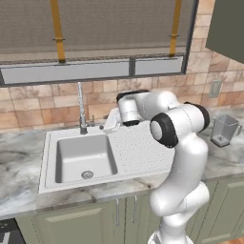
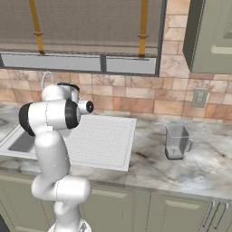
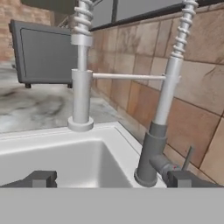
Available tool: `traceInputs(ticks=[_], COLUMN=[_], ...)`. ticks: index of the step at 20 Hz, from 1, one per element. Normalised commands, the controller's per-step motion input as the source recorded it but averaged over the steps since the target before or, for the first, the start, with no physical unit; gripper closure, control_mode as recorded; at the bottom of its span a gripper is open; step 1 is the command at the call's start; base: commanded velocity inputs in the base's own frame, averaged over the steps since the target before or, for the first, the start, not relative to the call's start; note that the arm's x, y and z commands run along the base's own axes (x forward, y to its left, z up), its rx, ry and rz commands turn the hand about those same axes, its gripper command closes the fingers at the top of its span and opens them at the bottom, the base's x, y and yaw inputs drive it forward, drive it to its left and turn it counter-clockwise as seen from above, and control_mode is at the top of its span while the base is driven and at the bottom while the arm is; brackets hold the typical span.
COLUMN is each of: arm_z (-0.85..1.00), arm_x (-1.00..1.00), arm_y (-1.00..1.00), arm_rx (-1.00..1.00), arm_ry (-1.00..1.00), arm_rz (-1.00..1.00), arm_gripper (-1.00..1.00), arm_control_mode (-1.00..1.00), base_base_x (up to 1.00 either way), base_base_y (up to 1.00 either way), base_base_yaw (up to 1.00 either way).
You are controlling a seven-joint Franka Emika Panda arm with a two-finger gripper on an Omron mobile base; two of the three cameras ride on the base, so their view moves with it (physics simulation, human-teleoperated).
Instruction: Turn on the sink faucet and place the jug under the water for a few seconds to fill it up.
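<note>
While the gripper (image 3: 109,178) hangs fully open and empty over the sink (image 1: 50,164), the sink faucet (image 3: 159,109) rises just beyond its right fingertip; the jug (image 1: 223,130) stands well apart on the counter (image 2: 204,167).

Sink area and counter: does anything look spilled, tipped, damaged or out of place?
Nothing stands out. The jug stands upright on the counter right of the sink, the faucet is upright with no water running.
</note>
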Motion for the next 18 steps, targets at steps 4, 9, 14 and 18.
traceInputs(ticks=[4,9,14,18], arm_z=[-0.08,-0.07,-0.11,-0.13], arm_x=[0.58,0.55,0.41,0.33], arm_y=[0.15,0.06,0.21,0.28], arm_rx=[0.03,0.02,0.00,0.00], arm_ry=[0.00,0.00,0.00,0.00], arm_rz=[0.04,0.00,0.00,0.00], arm_gripper=[-1.00,-1.00,-1.00,-1.00], arm_control_mode=[-1.00,-1.00,-1.00,-1.00], base_base_x=[0.00,0.00,0.00,0.00], base_base_y=[0.00,0.00,0.00,0.00], base_base_yaw=[0.00,0.00,0.00,0.00])
